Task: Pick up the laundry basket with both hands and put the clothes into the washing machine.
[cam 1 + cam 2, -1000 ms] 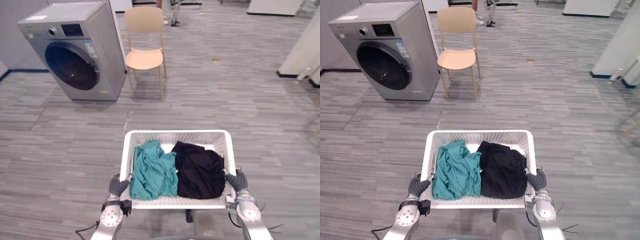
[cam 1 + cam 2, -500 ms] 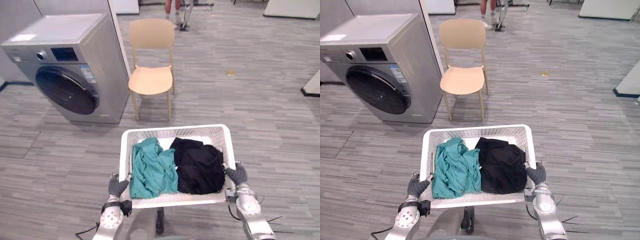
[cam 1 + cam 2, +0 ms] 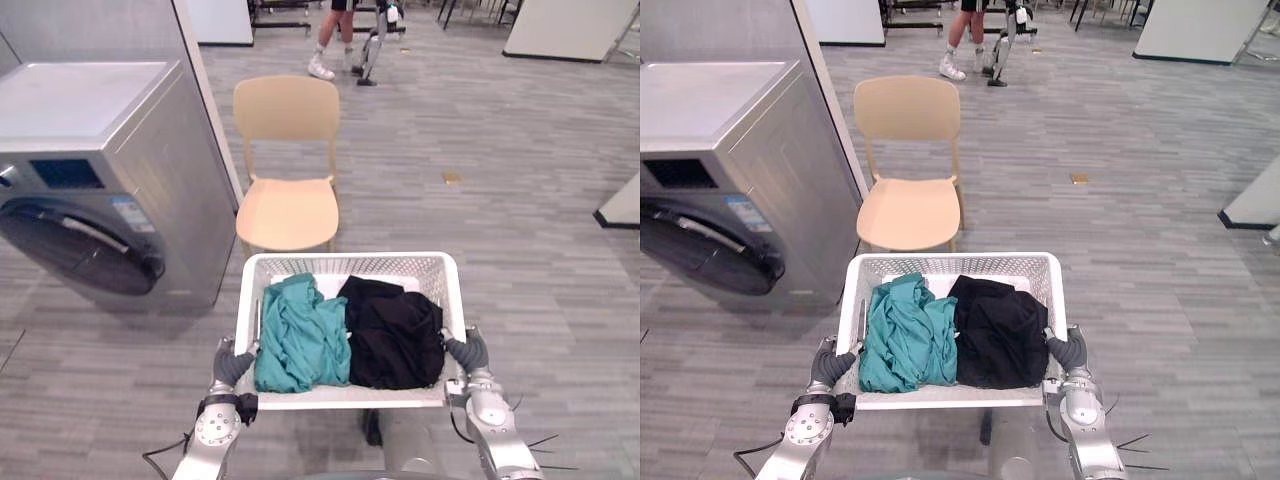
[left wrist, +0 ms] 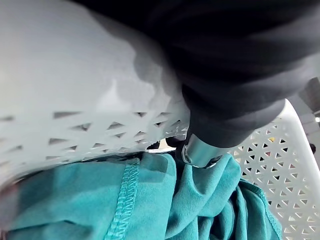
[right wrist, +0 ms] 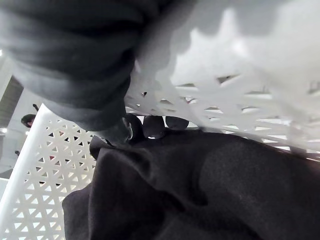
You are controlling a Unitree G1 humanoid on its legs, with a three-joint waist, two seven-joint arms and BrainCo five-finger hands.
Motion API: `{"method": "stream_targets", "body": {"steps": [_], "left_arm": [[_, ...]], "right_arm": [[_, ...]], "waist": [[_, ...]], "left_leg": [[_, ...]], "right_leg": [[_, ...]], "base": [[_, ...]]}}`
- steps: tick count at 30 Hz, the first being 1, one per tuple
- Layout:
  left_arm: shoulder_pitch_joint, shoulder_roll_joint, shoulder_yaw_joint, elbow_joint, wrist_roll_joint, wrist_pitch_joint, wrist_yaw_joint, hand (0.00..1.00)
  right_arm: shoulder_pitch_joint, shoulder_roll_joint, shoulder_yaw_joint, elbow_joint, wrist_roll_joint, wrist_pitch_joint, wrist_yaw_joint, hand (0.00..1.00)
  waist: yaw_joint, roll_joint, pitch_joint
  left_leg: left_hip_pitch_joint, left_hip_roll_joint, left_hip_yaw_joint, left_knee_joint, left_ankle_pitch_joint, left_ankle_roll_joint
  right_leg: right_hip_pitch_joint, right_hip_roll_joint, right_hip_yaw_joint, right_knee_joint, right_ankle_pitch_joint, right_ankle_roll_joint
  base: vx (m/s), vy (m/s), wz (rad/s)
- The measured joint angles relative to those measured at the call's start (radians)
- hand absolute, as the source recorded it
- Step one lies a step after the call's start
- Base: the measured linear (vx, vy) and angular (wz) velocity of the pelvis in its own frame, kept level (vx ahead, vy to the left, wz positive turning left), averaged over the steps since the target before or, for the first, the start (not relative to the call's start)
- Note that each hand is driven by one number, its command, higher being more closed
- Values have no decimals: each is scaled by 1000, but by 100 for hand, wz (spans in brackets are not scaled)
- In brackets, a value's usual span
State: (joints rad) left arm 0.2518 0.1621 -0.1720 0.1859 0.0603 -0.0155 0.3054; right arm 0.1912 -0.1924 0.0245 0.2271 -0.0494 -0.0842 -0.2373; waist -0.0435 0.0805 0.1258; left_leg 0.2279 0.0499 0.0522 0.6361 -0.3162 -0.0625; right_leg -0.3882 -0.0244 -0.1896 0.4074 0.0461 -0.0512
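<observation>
Nearer than a second ago, the washing machine (image 3: 90,190) now looms at the left and the beige chair (image 3: 288,205) stands just beyond the basket's far wall; it is the robot's viewpoint that has advanced, since the whole floor has shifted with them, while the white laundry basket (image 3: 350,268) sits between the hands exactly as before. The machine's round dark door looks closed, so I judge a hand must come free before anything goes in. The basket is carried off the floor in front of the robot, level, and its perforated plastic looks stiff and light, best held as it is, at the rims of its two short sides. Inside lie a teal garment (image 3: 300,335) on the left and a black garment (image 3: 395,335) on the right, touching down the middle. Both look soft and limp, weigh little, and would be easiest gathered by a bunched fold from above. The left hand (image 3: 230,368) grips the left rim, its fingers (image 4: 197,150) hooked over the edge against the teal cloth; the right hand (image 3: 468,352) grips the right rim, its dark fingertips (image 5: 155,127) curled inside against the black cloth. By count: one machine, one chair, one basket, two garments, two hands. A person's legs (image 3: 335,40) stand far behind.
</observation>
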Motion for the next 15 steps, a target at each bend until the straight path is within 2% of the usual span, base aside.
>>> {"method": "stream_targets", "body": {"steps": [1,2,3,4,5,6,7,8,9,10,11,12,13,15], "left_arm": [[-1,-6,4,0,0,0,0,100],[11,-15,17,1,-1,0,0,100],[12,-15,18,1,-2,-1,0,100],[11,-15,18,1,-3,-2,0,100],[9,-13,18,1,-5,-6,0,100],[9,-11,20,0,-9,-17,0,100],[9,-12,20,0,-9,-19,0,100],[5,-12,20,0,-9,-28,0,100],[2,-14,20,0,-9,-28,-1,100],[2,-16,20,0,-9,-28,-2,100],[4,-18,18,2,-9,-28,-4,100],[10,-30,14,4,-8,-28,-8,100],[8,-27,15,13,-8,-27,-8,100],[8,-7,15,16,-6,-23,-10,100]], "right_arm": [[2,-5,0,-20,0,7,0,100],[4,-10,11,-54,0,18,2,100],[8,-8,11,-70,1,18,-2,100],[8,-8,11,-77,0,18,-4,100],[7,-9,10,-90,0,17,-7,100],[1,-10,9,-94,0,12,-8,100],[-2,-10,7,-94,0,8,-8,100],[-9,-11,2,-93,0,5,-7,100],[-10,-11,-2,-90,0,5,-5,100],[-10,-11,-5,-85,0,5,-5,100],[-10,-11,-6,-74,0,5,-5,100],[-10,-19,-13,-56,1,4,-3,100],[-14,-6,-14,-32,1,5,-3,100],[-1,23,-18,-13,1,8,1,100]], "waist": [[8,15,6],[33,22,10],[36,21,15],[41,15,21],[62,-3,32],[71,-20,34],[74,-21,34],[81,-23,35],[82,-31,41],[81,-29,41],[80,-33,42],[78,11,36],[80,2,37],[78,-52,22]], "left_leg": [[-57,25,3,135,87,-12],[-152,77,7,345,264,-54],[-234,145,31,527,237,-42],[-265,165,44,575,211,-24],[-324,181,68,597,156,15],[-368,179,88,541,106,28],[-395,177,89,492,84,28],[-439,171,89,360,55,31],[-469,155,79,186,47,31],[-472,140,70,85,51,27],[-462,108,46,-93,77,7],[-438,99,7,-294,245,-21],[-430,85,10,-279,255,6],[-419,15,33,-295,223,37]], "right_leg": [[21,19,-5,6,-26,-6],[74,43,0,-2,-64,-19],[154,62,-5,-34,-91,-25],[198,66,-4,-55,-98,-29],[287,65,15,-113,-104,-30],[352,55,34,-171,-105,-29],[376,51,39,-193,-105,-29],[410,39,54,-225,-114,-8],[430,20,61,-238,-129,15],[438,7,64,-237,-139,31],[447,-15,72,-231,-156,54],[454,-6,85,-209,-202,98],[463,-21,97,-196,-217,109],[470,-97,107,-196,-249,153]], "base": [[689,-140,2],[662,-132,-11],[643,-118,-13],[596,-92,-6],[546,-44,-22],[520,-30,-25],[470,22,-27],[419,89,-20],[397,130,-16],[362,190,-9],[328,224,-16],[369,296,-20],[301,267,-15],[365,282,8]]}}
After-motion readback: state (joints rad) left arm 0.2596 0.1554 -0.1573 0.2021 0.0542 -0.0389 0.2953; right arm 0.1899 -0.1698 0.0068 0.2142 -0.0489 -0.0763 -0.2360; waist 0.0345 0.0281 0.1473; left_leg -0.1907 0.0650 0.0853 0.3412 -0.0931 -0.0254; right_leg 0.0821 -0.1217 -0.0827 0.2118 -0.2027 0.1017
